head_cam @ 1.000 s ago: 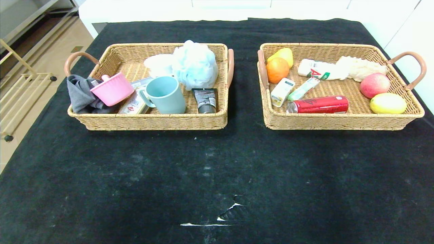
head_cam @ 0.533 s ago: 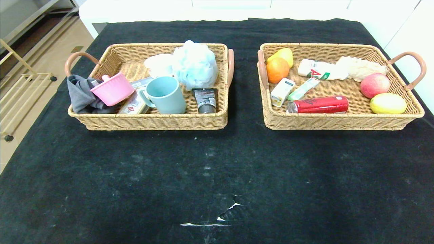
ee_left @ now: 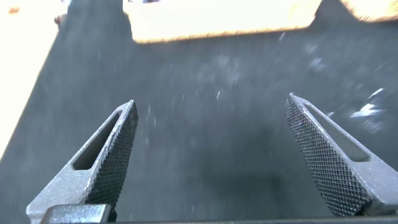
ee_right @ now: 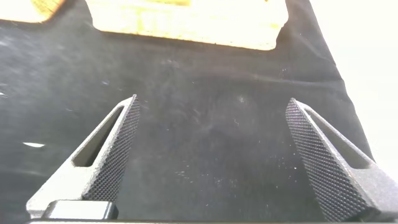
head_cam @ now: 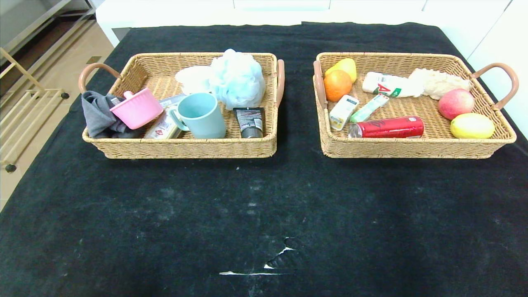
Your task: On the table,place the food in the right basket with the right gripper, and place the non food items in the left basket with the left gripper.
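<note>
The left basket (head_cam: 185, 148) holds the pink pot (head_cam: 138, 109), the white ridged disc (head_cam: 192, 78) and the black tube (head_cam: 250, 121). In the right basket (head_cam: 412, 150) lie the red soda can (head_cam: 387, 127), the drink carton (head_cam: 343, 111) and the candy stick (head_cam: 369, 108). Neither arm shows in the head view. My left gripper (ee_left: 211, 99) hangs open over bare black cloth, a basket wall (ee_left: 217, 25) ahead of it. My right gripper (ee_right: 213, 98) is open too, nothing between its fingers, facing a basket wall (ee_right: 186, 25).
A teal mug (head_cam: 202, 115), blue bath puff (head_cam: 237, 78) and grey cloth (head_cam: 97, 115) share the left basket. An orange (head_cam: 337, 84), apple (head_cam: 456, 103) and lemon (head_cam: 472, 126) sit in the right one. The table (head_cam: 165, 214) cloth is torn near the front (head_cam: 280, 255).
</note>
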Motion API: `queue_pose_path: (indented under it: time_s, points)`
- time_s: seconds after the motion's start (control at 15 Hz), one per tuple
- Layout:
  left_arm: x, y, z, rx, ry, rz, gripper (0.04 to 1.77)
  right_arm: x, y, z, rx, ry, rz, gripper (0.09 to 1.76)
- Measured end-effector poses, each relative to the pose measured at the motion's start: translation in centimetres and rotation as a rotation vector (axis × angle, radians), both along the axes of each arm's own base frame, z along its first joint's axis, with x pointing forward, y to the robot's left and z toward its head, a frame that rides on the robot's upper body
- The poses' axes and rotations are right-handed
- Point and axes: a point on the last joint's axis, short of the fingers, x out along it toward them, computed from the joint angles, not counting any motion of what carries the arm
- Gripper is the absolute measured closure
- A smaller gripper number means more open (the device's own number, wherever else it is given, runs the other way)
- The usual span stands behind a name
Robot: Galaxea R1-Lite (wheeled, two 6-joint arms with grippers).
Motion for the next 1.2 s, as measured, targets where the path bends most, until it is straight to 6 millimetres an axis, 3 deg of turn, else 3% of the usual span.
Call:
queue_pose_path:
  time_s: [0.33,1.2]
  points:
    - [1.2,0.1,-3.1,-0.004,0.120,0.031,0.09,1.5,-0.1,-4.4,-0.048,0.183,-0.037,0.14]
    - [1.5,0.1,-4.3,-0.019,0.167,0.056,0.09,1.6,-0.2,-4.7,0.052,0.204,-0.063,0.14]
